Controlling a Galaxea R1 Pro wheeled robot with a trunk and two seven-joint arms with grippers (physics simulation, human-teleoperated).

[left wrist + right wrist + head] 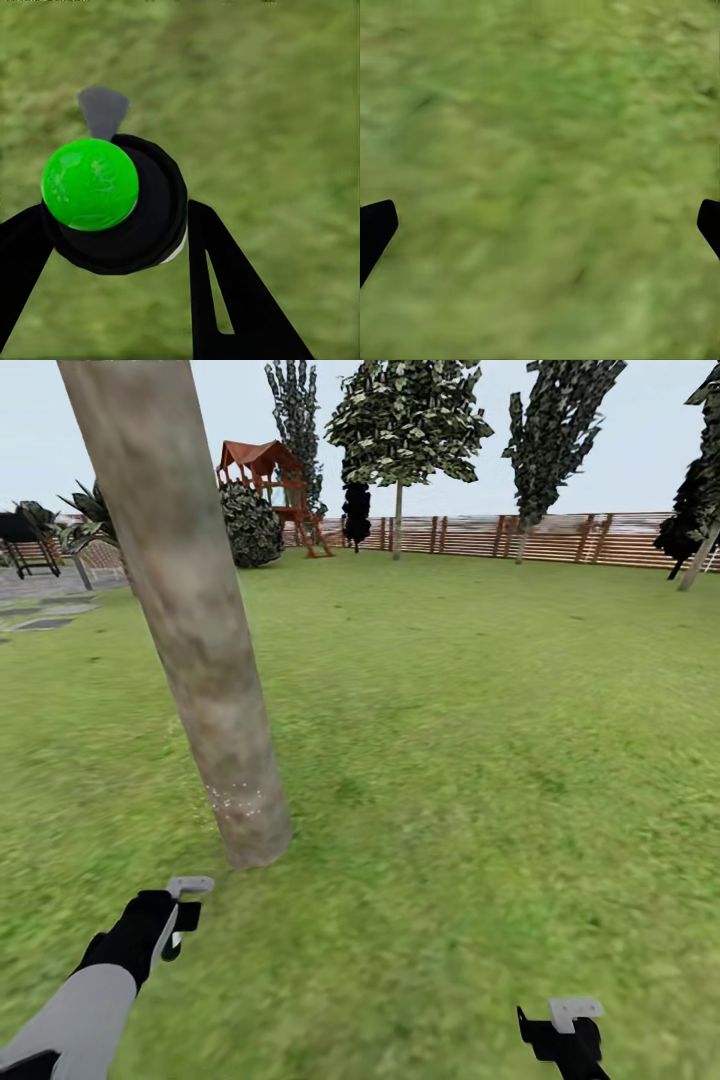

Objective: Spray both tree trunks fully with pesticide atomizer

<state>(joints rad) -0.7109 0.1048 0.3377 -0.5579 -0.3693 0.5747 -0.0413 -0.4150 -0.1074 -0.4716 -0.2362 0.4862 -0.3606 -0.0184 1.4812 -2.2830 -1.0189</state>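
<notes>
A: Where is the open room lying?

B: The lawn [480,760] is stretching wide and free to the right of the tree trunk [190,610], all the way to the wooden fence [560,538] at the far edge. The trunk is standing close in front of the left arm, leaning in the head view, and it is showing small white specks low on its bark.

A: And the grippers?

B: The left gripper [178,920] is hanging low, just before the foot of the trunk, not touching it. Its fingers [240,292] are pinching the pesticide atomizer [120,202]; in the left wrist view the dark bottle is sitting between them with a bright green ball on its end and a grey tab behind. The right gripper [565,1032] is hovering over bare grass, well apart from the trunk. Its jaws are standing spread wide, with only the black tips showing at both sides of the right wrist view, and nothing between them.

A: What else is standing around?

B: Other trees [405,420] are rising near the fence, a red-roofed play tower [265,485] and a round bush [250,525] are standing far behind the trunk, and grey paving stones [45,615] are lying far to the left. The ground is looking like blurry green grass under a pale sky.
</notes>
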